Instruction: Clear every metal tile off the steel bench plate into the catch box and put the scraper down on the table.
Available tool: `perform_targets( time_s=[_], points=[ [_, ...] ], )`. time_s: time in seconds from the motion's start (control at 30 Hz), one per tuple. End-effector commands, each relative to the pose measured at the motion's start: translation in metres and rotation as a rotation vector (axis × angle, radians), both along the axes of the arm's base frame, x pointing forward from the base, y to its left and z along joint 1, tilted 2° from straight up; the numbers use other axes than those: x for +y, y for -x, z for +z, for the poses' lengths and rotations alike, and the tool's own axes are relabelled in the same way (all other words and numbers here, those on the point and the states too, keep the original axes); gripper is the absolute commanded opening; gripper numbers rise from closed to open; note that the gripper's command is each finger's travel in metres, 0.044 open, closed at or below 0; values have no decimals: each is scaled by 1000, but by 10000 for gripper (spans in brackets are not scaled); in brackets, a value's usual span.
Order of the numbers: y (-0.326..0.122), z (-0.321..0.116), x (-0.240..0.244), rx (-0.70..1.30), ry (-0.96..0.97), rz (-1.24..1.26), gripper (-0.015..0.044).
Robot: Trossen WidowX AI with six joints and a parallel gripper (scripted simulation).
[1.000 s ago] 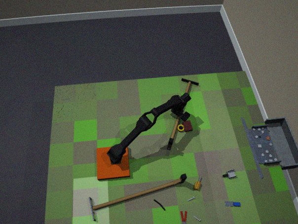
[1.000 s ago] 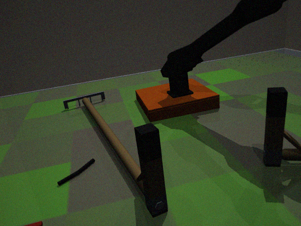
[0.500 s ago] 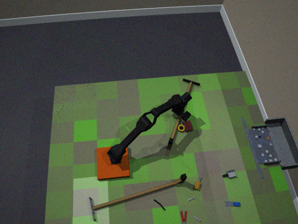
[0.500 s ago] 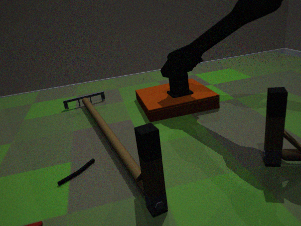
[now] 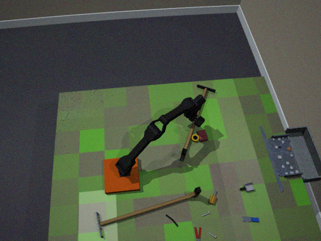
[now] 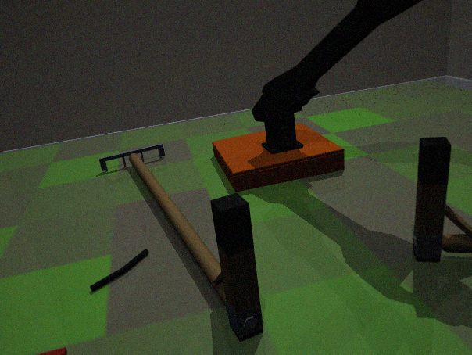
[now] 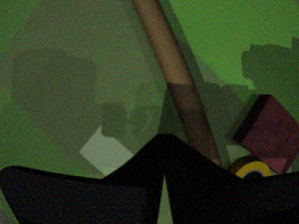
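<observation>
My gripper [image 5: 192, 117] [image 7: 163, 141] is shut and empty, low beside the shorter wooden-handled tool [image 5: 189, 138] [image 7: 166, 54], whose head is a black crossbar; contact is hidden. The longer wooden-handled tool [image 5: 149, 209] [image 6: 176, 219] lies at the front left, with a slotted grey head at its left end and a black block at the other. Which one is the long scraper is unclear. Several small round and square tiles, including a pale one [image 5: 279, 157] and an orange one [image 5: 288, 148], lie on the steel plate [image 5: 281, 151]. The grey catch box [image 5: 304, 156] adjoins the plate's far end.
A maroon block [image 5: 202, 135] [image 7: 271, 125] and a yellow ring [image 5: 195, 137] lie beside the shorter handle. A long grey strip [image 5: 273, 164] borders the plate's near side. A yellow-handled tool [image 5: 212, 199], red pliers [image 5: 197, 233] and a blue-handled tool [image 5: 255, 220] lie at the front.
</observation>
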State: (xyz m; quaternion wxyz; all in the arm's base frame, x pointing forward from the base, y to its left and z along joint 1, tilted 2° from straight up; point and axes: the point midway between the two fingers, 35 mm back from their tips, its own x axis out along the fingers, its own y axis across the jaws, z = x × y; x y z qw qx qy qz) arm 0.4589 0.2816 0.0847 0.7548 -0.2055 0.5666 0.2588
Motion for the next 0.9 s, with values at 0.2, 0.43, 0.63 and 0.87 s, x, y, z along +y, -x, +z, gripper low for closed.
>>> perform_targets(
  time_s=[0.2, 0.43, 0.63, 0.87],
  points=[
    [31, 42, 11, 3, 0, -66, 0],
    [29, 33, 12, 6, 2, -67, 0],
    [27, 18, 13, 11, 5, -68, 0],
    [25, -1, 15, 17, 9, -70, 0]
  ],
)
